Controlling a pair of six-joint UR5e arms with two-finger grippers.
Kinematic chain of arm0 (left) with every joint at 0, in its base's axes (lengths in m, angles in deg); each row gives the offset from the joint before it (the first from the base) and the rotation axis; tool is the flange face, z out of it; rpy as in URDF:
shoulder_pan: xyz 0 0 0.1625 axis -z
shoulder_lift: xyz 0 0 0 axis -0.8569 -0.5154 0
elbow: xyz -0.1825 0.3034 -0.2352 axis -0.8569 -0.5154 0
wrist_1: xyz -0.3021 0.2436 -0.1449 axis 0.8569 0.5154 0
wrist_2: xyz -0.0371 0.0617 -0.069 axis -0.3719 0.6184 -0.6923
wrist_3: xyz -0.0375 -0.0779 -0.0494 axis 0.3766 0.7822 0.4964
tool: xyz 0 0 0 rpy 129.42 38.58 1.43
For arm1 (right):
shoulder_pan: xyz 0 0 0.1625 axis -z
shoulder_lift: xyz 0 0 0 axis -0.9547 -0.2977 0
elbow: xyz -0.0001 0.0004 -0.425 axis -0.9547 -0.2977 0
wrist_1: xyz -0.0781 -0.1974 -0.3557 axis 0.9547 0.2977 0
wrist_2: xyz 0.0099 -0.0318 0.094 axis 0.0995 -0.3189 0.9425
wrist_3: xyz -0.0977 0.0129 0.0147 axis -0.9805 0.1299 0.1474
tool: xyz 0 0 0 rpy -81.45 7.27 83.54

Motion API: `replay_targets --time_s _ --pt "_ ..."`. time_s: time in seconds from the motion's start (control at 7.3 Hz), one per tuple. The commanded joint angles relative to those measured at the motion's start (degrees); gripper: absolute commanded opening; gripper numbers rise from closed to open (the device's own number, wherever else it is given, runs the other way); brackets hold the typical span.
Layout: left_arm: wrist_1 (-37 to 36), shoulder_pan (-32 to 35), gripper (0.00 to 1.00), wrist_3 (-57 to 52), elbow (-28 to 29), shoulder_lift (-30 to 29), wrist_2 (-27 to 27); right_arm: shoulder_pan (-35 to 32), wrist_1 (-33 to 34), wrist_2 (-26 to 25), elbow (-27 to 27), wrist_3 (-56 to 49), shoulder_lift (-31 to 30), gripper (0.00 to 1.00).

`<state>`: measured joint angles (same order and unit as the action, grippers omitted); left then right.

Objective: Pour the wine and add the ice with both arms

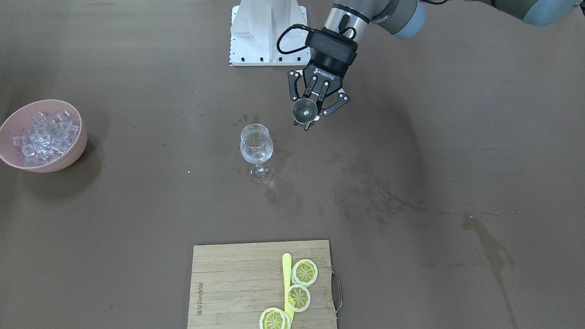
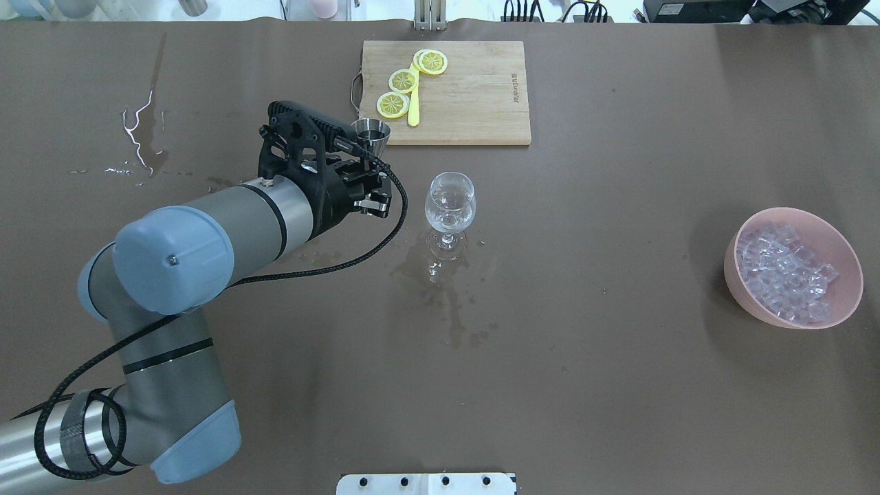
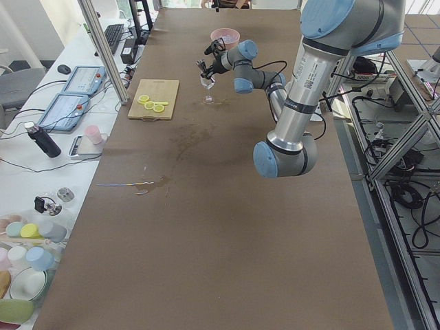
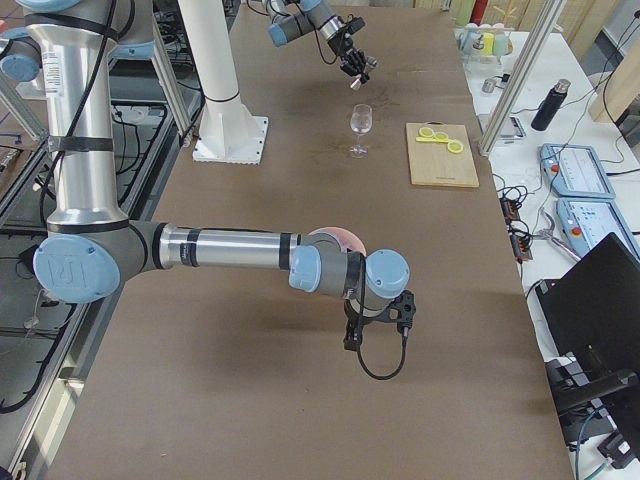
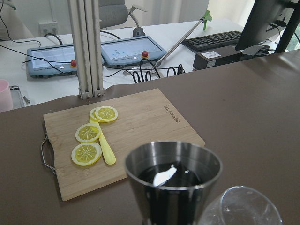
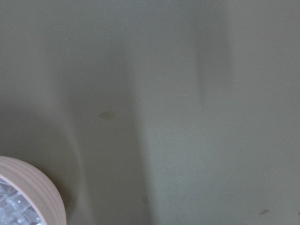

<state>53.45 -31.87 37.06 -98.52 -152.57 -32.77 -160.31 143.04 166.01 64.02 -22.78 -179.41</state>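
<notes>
Left arm (image 2: 206,227): reaches forward and low over the table (image 2: 619,357), with the forearm near level and the wrist turned so the fingers point away from the robot.
Left gripper (image 1: 307,114): clamped round a steel measuring cup (image 2: 370,130), which it holds upright above the table.
Wine (image 5: 173,176): liquid sits in that cup, between the fingers.
Wine glass (image 1: 256,146): stands upright just off the left gripper's right side, near the cup but apart from it.
Cutting board (image 2: 474,96): lies beyond the left fingertips and carries lemon slices (image 2: 403,80).
Right arm (image 4: 230,248): forearm stretched level and wrist bent down.
Right gripper (image 4: 382,322): hangs beside the pink bowl (image 1: 68,162); whether its jaws are parted cannot be told.
Ice (image 2: 784,271): heaped in that bowl, well away from the left gripper.
</notes>
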Motion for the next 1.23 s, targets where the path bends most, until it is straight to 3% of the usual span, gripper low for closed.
replay_targets --time_s 0.0,1.1 --pt "-0.03 -0.04 0.00 -0.60 0.30 -0.03 -1.11 0.00 0.00 0.54 -0.04 0.16 0.07 1.00" --pt "-17.40 -3.90 0.00 -0.25 -2.50 -6.08 -1.82 0.00 0.00 0.63 -0.48 0.25 0.07 1.00"
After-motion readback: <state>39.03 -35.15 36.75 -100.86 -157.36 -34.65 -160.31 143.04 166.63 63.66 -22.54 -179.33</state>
